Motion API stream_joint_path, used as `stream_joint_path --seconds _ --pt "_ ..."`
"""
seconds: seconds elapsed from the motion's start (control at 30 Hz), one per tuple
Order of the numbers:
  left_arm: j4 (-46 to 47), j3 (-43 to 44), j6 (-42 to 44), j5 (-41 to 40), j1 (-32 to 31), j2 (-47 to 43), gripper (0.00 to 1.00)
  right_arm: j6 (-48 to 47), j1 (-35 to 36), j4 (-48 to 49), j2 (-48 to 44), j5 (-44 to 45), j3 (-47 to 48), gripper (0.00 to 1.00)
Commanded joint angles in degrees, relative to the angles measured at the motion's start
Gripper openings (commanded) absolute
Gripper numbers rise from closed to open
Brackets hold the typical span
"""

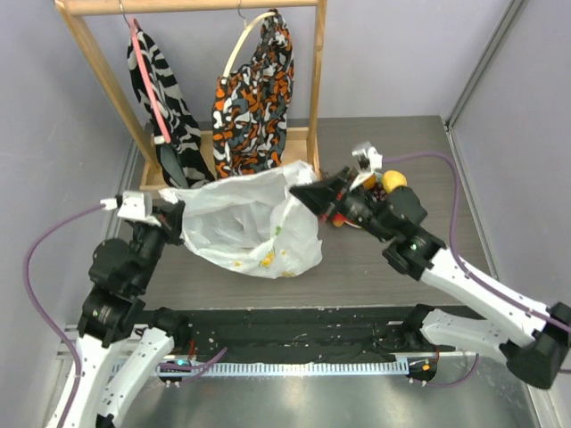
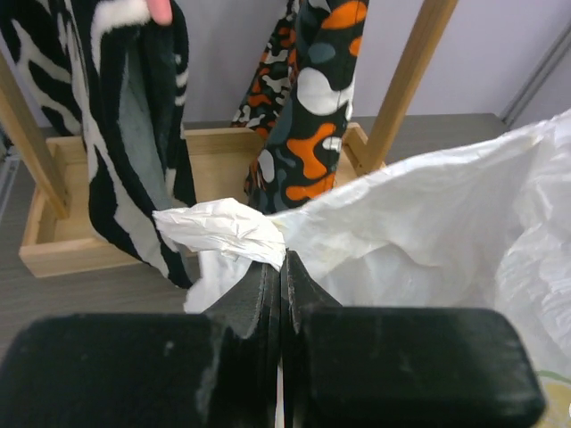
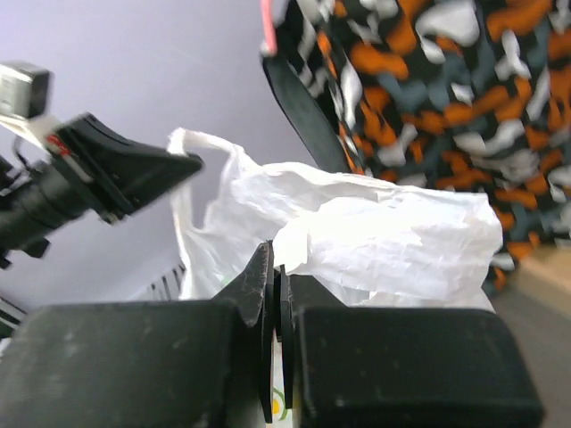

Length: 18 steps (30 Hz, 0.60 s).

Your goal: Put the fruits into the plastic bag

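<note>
A grey wood-grain bench (image 1: pixel 375 276) stands between pale lilac walls, and above it hangs a thin, crinkly white plastic bag (image 1: pixel 245 223) printed with yellow-orange citrus slices, its mouth stretched wide. Behind the bag stands a light wooden rack (image 1: pixel 314 89), on which hang a black-and-white zebra-striped cloth (image 1: pixel 169 98) and an orange-and-black patterned cloth (image 1: pixel 254 98). At the bag's left rim the left pincer (image 2: pixel 281 263) is fully closed, with a twisted strip of the plastic nipped between its fingers. At the bag's right rim the right pincer (image 3: pixel 275 259) is likewise pressed together on a fold of the plastic. To the right of the bag, outside it, a small yellow lemon (image 1: pixel 393 179) sits on the bench behind the right arm. A small orange-red fruit (image 1: pixel 337 220) shows just beside the bag's right edge, too hidden by the arm to name.
</note>
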Motion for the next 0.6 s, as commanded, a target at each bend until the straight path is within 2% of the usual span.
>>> stream_joint_path --seconds 0.0,0.13,0.4,0.5,0.57 --pt "1.8 -6.5 -2.7 6.5 0.0 -6.2 0.0 1.5 0.0 -7.9 -6.7 5.6 -14.9 0.01" --pt "-3.9 -8.0 -3.6 12.7 -0.1 -8.0 0.0 6.9 0.0 -14.2 -10.1 8.7 -21.6 0.01" --pt "-5.8 -8.0 -3.1 18.0 0.0 -7.1 0.0 11.8 0.1 -26.7 -13.2 9.7 -22.7 0.01" --pt "-6.1 -7.9 -2.9 17.5 -0.1 -7.3 0.0 12.8 0.2 -32.2 -14.4 13.7 -20.9 0.01" --pt "-7.4 -7.6 -3.1 12.9 -0.1 -7.6 0.0 13.2 0.1 -37.1 -15.1 16.8 -19.8 0.01"
